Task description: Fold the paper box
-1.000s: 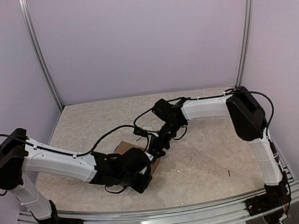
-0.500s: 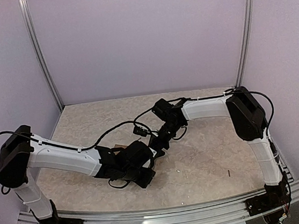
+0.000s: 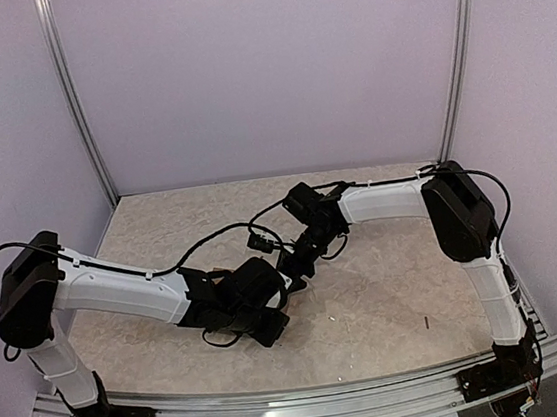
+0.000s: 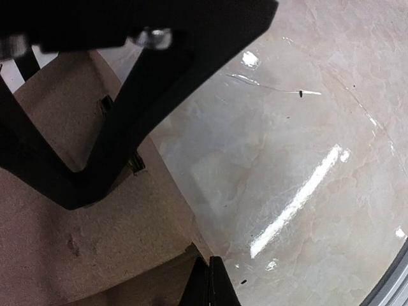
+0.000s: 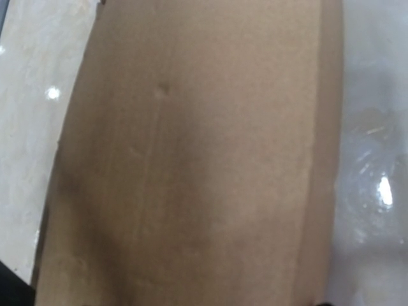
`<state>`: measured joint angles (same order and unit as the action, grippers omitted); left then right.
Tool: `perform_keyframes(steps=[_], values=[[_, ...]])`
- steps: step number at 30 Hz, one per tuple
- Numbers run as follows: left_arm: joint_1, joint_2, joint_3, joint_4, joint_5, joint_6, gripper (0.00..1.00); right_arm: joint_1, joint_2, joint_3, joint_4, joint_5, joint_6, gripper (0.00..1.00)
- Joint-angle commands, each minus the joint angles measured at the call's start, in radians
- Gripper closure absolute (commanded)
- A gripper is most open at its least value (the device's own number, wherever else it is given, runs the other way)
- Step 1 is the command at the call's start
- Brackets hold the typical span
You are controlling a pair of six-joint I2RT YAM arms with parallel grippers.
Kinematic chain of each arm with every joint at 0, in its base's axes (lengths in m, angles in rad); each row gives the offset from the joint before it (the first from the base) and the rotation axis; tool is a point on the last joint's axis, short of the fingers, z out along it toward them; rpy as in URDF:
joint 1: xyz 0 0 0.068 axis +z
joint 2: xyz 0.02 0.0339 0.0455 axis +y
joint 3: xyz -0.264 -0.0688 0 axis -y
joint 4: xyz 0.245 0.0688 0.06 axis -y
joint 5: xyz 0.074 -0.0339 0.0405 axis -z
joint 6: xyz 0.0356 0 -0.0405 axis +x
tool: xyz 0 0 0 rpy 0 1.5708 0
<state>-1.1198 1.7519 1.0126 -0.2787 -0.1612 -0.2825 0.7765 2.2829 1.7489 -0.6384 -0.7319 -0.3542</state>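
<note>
**Box lies at 9 o'clock of your left fingers**

Your left fingers (image 4: 217, 290) are pressed together, holding nothing. The plain brown cardboard box blank (image 4: 95, 242) lies just beside them at 9 o'clock on the marbled worktop (image 4: 287, 159). Your right fingers (image 3: 291, 270) stand spread wide over its 12-to-6 panel; whether they pinch it, you cannot tell. A second ago the box showed from above; your left arm now covers it.

The paper box (image 4: 95, 242) lies on the worktop (image 3: 397, 275) near its middle, beneath my 2 hands. My left hand (image 4: 210, 287) sits at the box's edge. My right hand (image 3: 291, 272) reaches in from behind, directly over the box.
</note>
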Motion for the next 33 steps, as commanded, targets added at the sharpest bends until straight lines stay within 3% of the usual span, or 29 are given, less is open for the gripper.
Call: perform_keyframes(steps=[1,6,15,20,25,27,31,33], values=[[0.035,-0.012,0.047,0.06,-0.135,0.029,0.99,0.018,0.026,-0.034,-0.127,0.058,-0.023,0.27],[0.009,-0.047,0.044,0.018,-0.174,0.024,0.89,0.001,0.014,-0.033,-0.126,0.063,-0.022,0.27],[-0.054,-0.081,0.037,-0.058,-0.245,-0.008,0.81,-0.009,-0.003,-0.028,-0.127,0.06,-0.022,0.26],[-0.09,-0.153,-0.014,-0.165,-0.337,-0.155,0.71,-0.012,-0.009,-0.026,-0.128,0.058,-0.023,0.26],[-0.081,-0.277,-0.164,-0.259,-0.38,-0.338,0.65,-0.013,-0.009,-0.026,-0.128,0.06,-0.026,0.26],[-0.07,-0.327,-0.227,-0.246,-0.362,-0.376,0.65,-0.014,-0.009,-0.026,-0.128,0.059,-0.025,0.26],[-0.113,-0.414,-0.281,-0.052,-0.258,-0.218,0.66,-0.014,-0.005,-0.023,-0.127,0.059,-0.022,0.26],[-0.127,-0.403,-0.248,-0.008,-0.257,-0.206,0.65,-0.014,-0.005,-0.019,-0.131,0.057,-0.02,0.26]])
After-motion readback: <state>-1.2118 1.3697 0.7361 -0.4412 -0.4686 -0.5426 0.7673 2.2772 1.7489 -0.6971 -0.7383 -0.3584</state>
